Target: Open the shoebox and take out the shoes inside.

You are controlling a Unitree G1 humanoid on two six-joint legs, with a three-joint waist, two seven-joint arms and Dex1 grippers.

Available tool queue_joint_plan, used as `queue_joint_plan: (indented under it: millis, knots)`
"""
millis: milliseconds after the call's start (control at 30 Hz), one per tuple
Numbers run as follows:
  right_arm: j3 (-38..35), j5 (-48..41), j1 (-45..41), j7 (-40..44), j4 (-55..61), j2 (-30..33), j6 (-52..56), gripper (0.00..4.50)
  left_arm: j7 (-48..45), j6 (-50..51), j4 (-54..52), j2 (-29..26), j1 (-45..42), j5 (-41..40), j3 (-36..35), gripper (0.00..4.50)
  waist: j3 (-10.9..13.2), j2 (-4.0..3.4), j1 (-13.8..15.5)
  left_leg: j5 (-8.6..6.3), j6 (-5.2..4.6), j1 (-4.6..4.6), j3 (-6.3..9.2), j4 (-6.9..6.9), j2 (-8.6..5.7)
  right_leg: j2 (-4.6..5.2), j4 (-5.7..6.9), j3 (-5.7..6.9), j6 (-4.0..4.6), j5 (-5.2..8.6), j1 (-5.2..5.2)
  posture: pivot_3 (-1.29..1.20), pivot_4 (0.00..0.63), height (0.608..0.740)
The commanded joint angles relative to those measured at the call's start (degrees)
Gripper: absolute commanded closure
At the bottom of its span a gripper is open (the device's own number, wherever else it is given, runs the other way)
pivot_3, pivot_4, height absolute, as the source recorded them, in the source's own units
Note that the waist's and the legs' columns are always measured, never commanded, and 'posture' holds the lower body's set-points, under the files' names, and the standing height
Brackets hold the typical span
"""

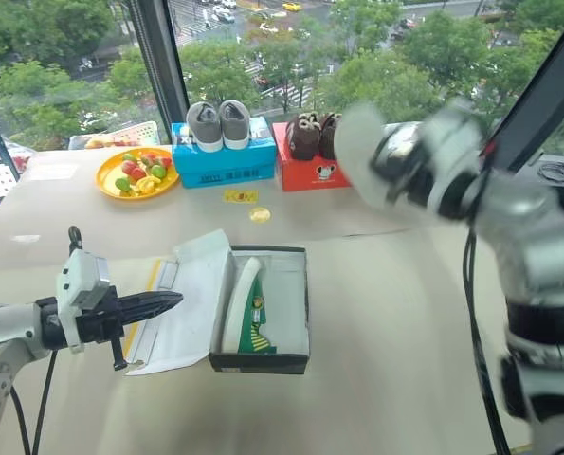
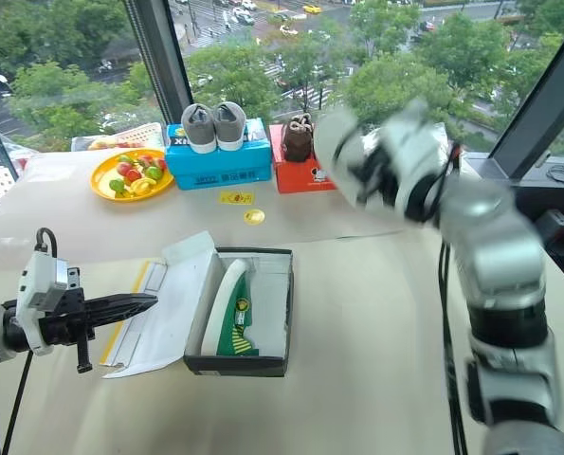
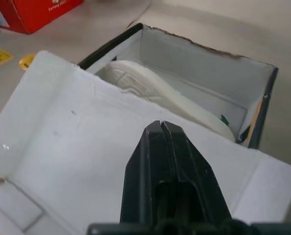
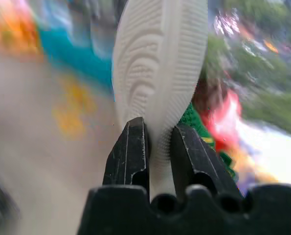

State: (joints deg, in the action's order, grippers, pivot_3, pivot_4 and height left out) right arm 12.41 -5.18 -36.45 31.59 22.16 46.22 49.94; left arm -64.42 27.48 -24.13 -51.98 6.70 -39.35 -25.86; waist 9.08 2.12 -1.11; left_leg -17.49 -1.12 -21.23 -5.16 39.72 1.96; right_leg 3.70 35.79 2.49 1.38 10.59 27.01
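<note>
The shoebox (image 1: 263,308) lies open on the table (image 1: 405,313), one shoe (image 1: 246,308) inside. Up beyond the shoebox, the right tool (image 4: 157,142) pinches the other shoe's (image 4: 160,63) sole (thin hold, so set it down gently). The left tool (image 1: 158,303) hovers beside the shoebox, pressed together, empty.

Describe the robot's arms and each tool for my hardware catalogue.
Both arms have silver-grey metal segments with black joints and black cables alongside. The left tool has two black, ridged, tapering fingers on a white block; the right tool has matching scuffed black fingers.
</note>
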Motion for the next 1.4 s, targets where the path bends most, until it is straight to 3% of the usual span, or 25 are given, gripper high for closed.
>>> queue_joint_plan:
  millis: [33,133,233,467,533,667,800,833,933,1000,1100,1267,1400]
  knots:
    - [12.24,16.33,5.72,-6.01,3.57,3.75,-4.53,4.09,0.31,-1.17,-1.05,0.31,-0.07,-0.31,-1.04,4.5,0.0,0.0,-0.26,0.0,0.0,-0.01,-0.01,0.01,-0.01,0.01,0.03,-0.06,-0.02,0.01,0.02,0.0,0.15,0.731]
    - [17.15,28.86,8.69,-14.44,-0.97,4.02,-6.85,4.09,0.42,-0.77,-1.66,0.44,0.12,-0.84,-1.15,4.5,0.05,-0.03,-0.12,0.0,-0.01,0.0,-0.07,0.15,-0.04,0.02,0.04,-0.14,-0.38,0.18,0.0,0.0,0.15,0.731]
    - [17.19,34.52,10.77,-19.5,-2.56,0.9,-7.02,4.09,0.42,-0.58,-1.7,0.29,0.15,-1.13,-1.37,4.5,0.07,0.02,0.54,0.0,-0.15,-0.01,-0.11,0.35,-0.12,0.13,0.06,-0.12,-0.6,0.12,-0.05,0.0,0.15,0.731]
    - [19.81,38.01,18.45,-16.25,-5.35,-5.19,-7.67,4.09,0.11,-0.61,-0.99,-0.2,-0.62,-1.21,-1.23,4.5,-0.01,0.13,0.2,0.08,-0.12,0.07,0.0,0.38,-0.04,-0.08,0.13,-0.16,-0.5,0.05,-0.15,0.0,0.15,0.731]
    - [17.14,33.66,20.87,-13.31,-5.24,-8.44,-5.93,3.24,0.08,-0.67,-0.98,-0.07,-0.72,-1.16,-0.92,4.5,-0.1,0.26,0.08,0.09,-0.11,0.15,0.01,0.38,0.0,-0.17,0.11,-0.19,-0.47,0.03,-0.29,0.0,0.15,0.731]
    - [11.05,25.7,24.92,-6.56,-1.18,-13.92,-1.51,2.1,0.08,-0.69,-1.04,0.08,-0.83,-1.15,-0.57,4.5,-0.36,0.69,0.2,0.08,-0.12,0.7,0.08,0.32,0.07,-0.2,0.03,-0.16,-0.45,0.04,-0.79,0.0,0.15,0.731]
    - [4.48,16.13,25.69,3.44,8.0,-15.34,6.07,0.79,-0.11,-0.73,-0.58,-0.04,-1.39,-1.12,-0.14,4.5,-0.49,0.9,0.33,0.06,-0.11,0.96,0.07,0.23,0.2,-0.24,0.05,-0.16,-0.34,0.12,-0.94,0.0,0.15,0.731]
    - [2.69,14.11,25.11,5.47,9.74,-14.8,7.39,0.51,-0.14,-0.81,-0.42,-0.04,-1.56,-1.0,0.04,4.5,-0.52,0.94,0.27,0.06,-0.11,0.97,0.07,0.19,0.24,-0.28,0.05,-0.16,-0.35,0.11,-0.92,0.0,0.15,0.731]
    - [-5.08,6.54,20.74,12.88,14.13,-11.4,11.55,0.51,-0.09,-1.03,-0.17,0.13,-1.91,-0.67,0.61,4.5,-0.47,0.89,0.25,0.06,-0.08,0.96,0.03,0.13,0.31,-0.35,0.07,-0.16,-0.36,0.08,-0.86,0.0,0.15,0.731]
    - [-10.63,1.01,15.72,16.89,15.44,-9.76,12.51,0.51,-0.05,-1.06,-0.24,0.27,-2.01,-0.62,0.77,4.5,-0.13,0.35,0.26,0.07,-0.08,0.91,-0.03,0.14,0.23,-0.29,0.07,-0.22,-0.34,0.06,-0.79,0.0,0.15,0.731]
    - [-13.79,-5.85,4.5,21.7,15.13,-9.03,4.68,0.51,0.21,-1.1,-0.03,0.42,-2.42,-0.45,1.04,4.5,0.09,0.08,0.16,0.07,-0.09,0.86,-0.09,0.13,0.08,-0.27,0.1,-0.34,-0.35,0.04,-0.7,0.0,0.15,0.731]
    - [-2.49,-5.3,-8.97,27.85,6.74,-9.15,-9.22,0.51,0.35,-1.15,0.19,0.65,-3.07,-0.37,1.83,4.5,0.09,0.1,0.29,0.06,-0.08,0.92,0.09,-0.06,0.04,-0.4,0.06,-0.15,-0.15,0.13,-0.74,0.0,0.15,0.731]
    - [8.26,-0.63,-13.71,33.59,-0.39,-9.92,-23.65,0.51,0.59,-1.19,0.4,0.82,-3.64,-0.19,2.51,4.5,0.1,0.1,0.34,0.05,-0.08,0.81,0.05,-0.02,0.0,-0.25,0.04,-0.17,0.16,-0.06,-0.72,0.0,0.15,0.731]
